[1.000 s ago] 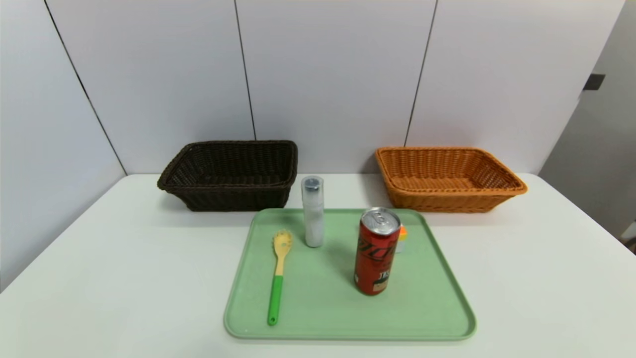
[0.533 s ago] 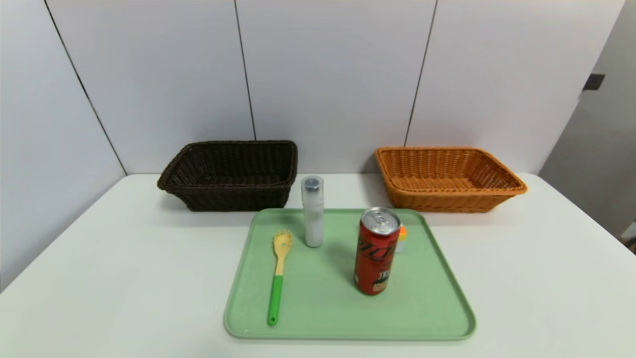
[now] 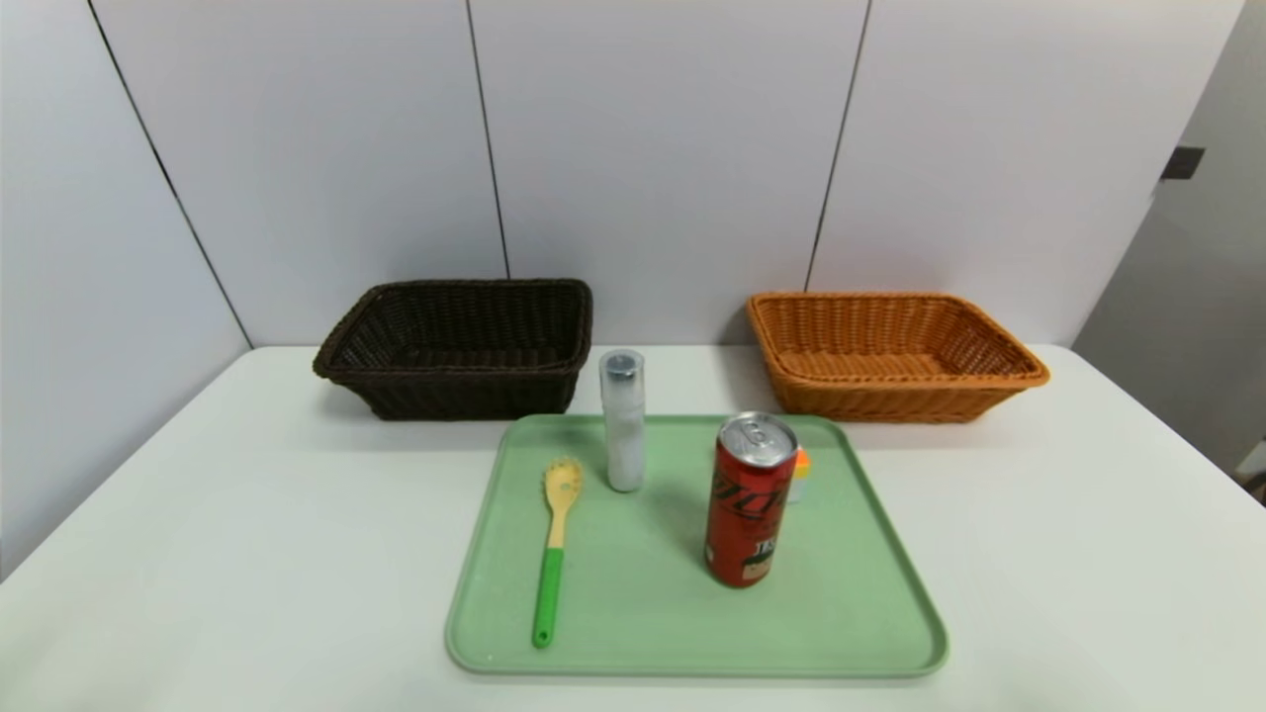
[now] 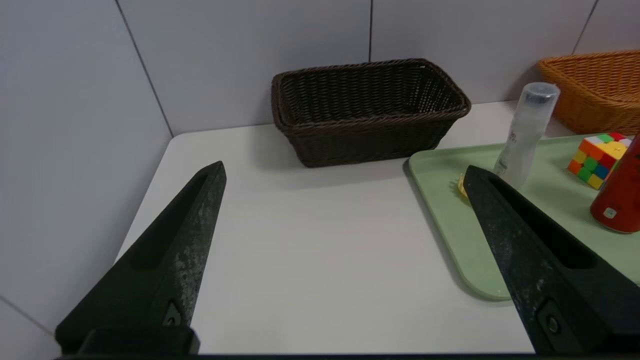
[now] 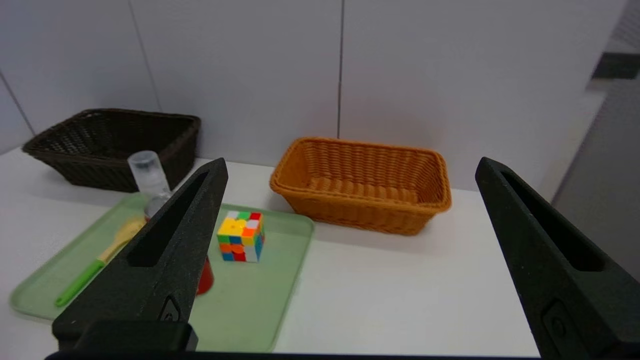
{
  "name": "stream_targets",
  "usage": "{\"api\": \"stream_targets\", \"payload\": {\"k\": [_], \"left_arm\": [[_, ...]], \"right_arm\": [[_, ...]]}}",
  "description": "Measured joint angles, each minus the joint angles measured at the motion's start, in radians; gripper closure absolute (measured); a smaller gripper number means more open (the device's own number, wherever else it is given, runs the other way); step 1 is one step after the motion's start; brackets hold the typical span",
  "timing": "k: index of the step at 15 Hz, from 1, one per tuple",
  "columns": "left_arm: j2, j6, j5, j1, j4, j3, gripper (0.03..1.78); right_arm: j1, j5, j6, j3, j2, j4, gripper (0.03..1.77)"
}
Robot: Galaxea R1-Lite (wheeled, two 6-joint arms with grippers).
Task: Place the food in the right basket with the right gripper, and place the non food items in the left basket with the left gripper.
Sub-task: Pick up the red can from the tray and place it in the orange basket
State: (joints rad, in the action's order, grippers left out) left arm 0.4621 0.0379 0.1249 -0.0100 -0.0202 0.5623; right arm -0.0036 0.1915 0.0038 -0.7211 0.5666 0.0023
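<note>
- Drink can [image 3: 749, 514] stands upright, right-centre on tray, left of right gripper [image 5: 351, 165], the nearer one by judgement.
- Right fingers apart; left gripper [image 4: 345, 167] likewise.

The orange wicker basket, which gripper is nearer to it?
Right: the right gripper hangs open before it; the left gripper is farther off, facing the dark basket.
</note>
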Motion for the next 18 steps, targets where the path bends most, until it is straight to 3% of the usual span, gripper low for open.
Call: {"api": "stream_targets", "payload": {"k": [3, 5, 7, 13, 15, 18], "left_arm": [[0.128, -0.005, 0.041, 0.000, 0.015, 0.072, 0.12], [0.209, -0.010, 0.044, 0.001, 0.016, 0.100, 0.12], [0.273, -0.021, 0.046, 0.002, 0.014, 0.109, 0.12], [0.473, -0.058, 0.043, 0.069, 0.023, 0.173, 0.12], [0.520, -0.058, 0.040, 0.086, 0.031, 0.149, 0.12], [0.564, -0.066, 0.041, 0.093, 0.102, 0.108, 0.12]], "right_arm": [[0.012, 0.103, -0.001, -0.156, 0.177, 0.001, 0.09], [0.059, 0.126, -0.002, -0.223, 0.279, 0.000, 0.09], [0.130, 0.092, -0.009, -0.239, 0.347, -0.002, 0.09], [0.416, -0.084, -0.029, -0.177, 0.481, -0.039, 0.09], [0.472, -0.119, -0.029, -0.102, 0.532, -0.133, 0.09], [0.523, -0.129, -0.027, 0.034, 0.592, -0.304, 0.09]]}}
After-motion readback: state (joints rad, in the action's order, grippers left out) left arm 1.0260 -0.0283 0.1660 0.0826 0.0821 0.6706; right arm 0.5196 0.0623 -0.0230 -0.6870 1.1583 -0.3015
